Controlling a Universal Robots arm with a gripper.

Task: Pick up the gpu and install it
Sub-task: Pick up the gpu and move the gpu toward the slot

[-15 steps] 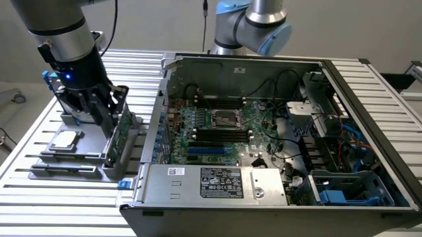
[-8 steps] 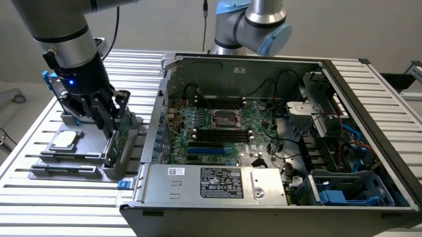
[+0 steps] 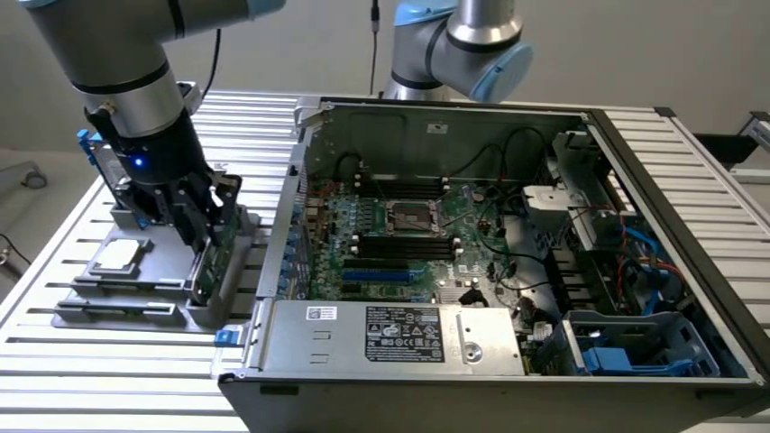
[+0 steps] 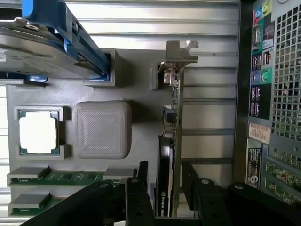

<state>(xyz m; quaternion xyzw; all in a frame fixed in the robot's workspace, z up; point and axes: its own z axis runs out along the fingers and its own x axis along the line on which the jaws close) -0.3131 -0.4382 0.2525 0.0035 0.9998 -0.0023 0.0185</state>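
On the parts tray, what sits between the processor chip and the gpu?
A raised gray square block, moulded into the tray, stands between the processor chip and the gpu, which stands on edge. The wrist view shows it.

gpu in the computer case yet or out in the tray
Out. The gpu stands on edge in the grey tray beside the computer case, the open hand straddling it.
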